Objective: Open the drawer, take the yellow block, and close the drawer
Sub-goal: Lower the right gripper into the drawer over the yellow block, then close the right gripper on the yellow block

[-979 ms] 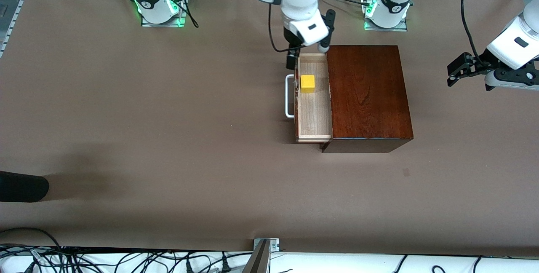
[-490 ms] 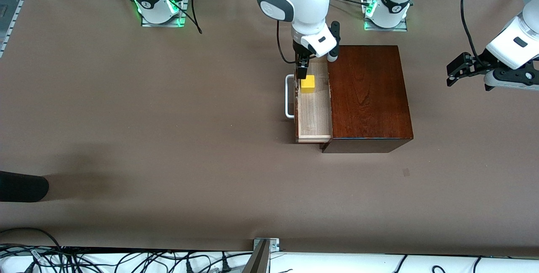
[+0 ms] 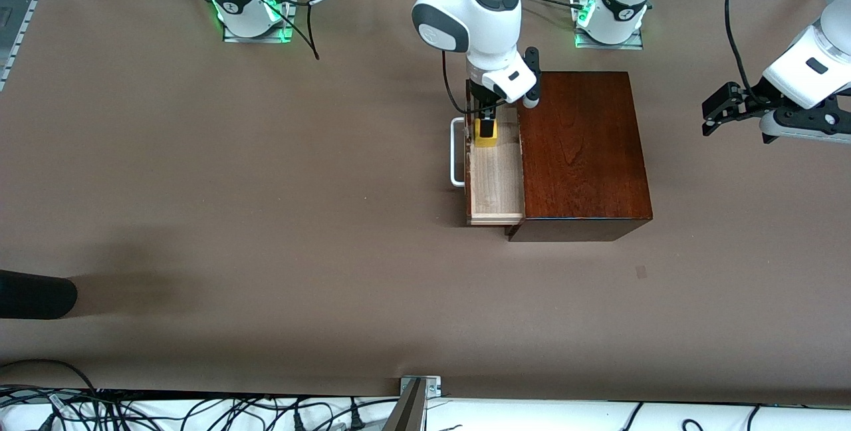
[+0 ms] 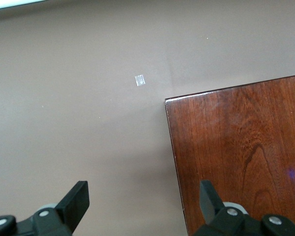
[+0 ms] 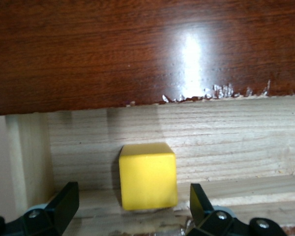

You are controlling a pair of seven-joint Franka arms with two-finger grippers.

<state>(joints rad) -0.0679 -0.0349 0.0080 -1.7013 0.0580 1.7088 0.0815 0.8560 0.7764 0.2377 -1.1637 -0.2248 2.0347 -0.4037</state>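
Right wrist view showed our right gripper [image 5: 128, 216] spread, straddling the yellow block [image 5: 147, 175] for a grasp | block lay in the pulled-out drawer [image 3: 495, 171] | left gripper [image 3: 725, 108] waited, spread, beside the box [image 3: 582, 151].

Bright, even light from overhead. A white glare patch sits on the glossy box [image 5: 191, 46] top, and the block [image 5: 148, 175] looks soft. A dim shadow spreads over the table [image 3: 133, 288] beside the black cylinder.
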